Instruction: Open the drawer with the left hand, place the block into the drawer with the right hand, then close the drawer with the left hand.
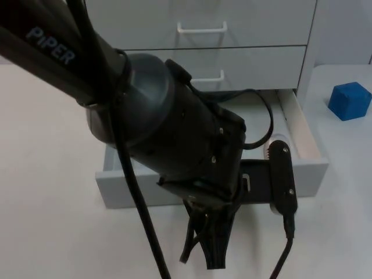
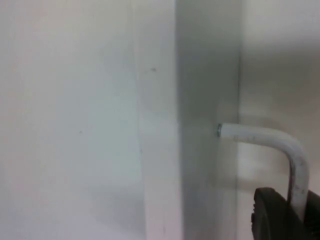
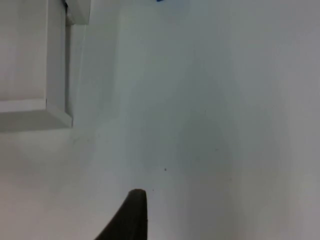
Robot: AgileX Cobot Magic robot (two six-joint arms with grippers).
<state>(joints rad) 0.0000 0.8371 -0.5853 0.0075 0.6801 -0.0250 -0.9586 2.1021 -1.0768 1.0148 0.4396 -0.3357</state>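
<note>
the left pincer [image 1: 212,244] hangs just in front of the pulled-out bottom drawer [image 1: 302,174], at the middle of its front panel. in the left wrist view a black fingertip [image 2: 272,217] sits right against the drawer's white handle [image 2: 280,145], which bends out from the panel; whether the pincer is clenched on that handle or only beside it, i cannot tell. the bulky left arm [image 1: 145,122] covers most of the drawer's inside from above, so only the right side wall and a strip of the bottom can be seen.

the drawer is already open, standing well out from the white cabinet [image 1: 244,52], whose two upper drawers are shut. so i judge the opening step done and the block step next.

the blue block [image 1: 349,100] sits on the bench [image 1: 46,174] to the right of the cabinet, near the drawer's right wall but outside it, and well apart from the left pincer. it lies on the right arm's side, so that arm is the nearer one, as the task asks. the right pincer [image 3: 131,215] hovers over bare bench, one dark fingertip visible, with the drawer's front corner [image 3: 57,115] off to one side; it is open. from the block the drawer opening lies to the left, and the left arm over it may crowd the drop.
</note>
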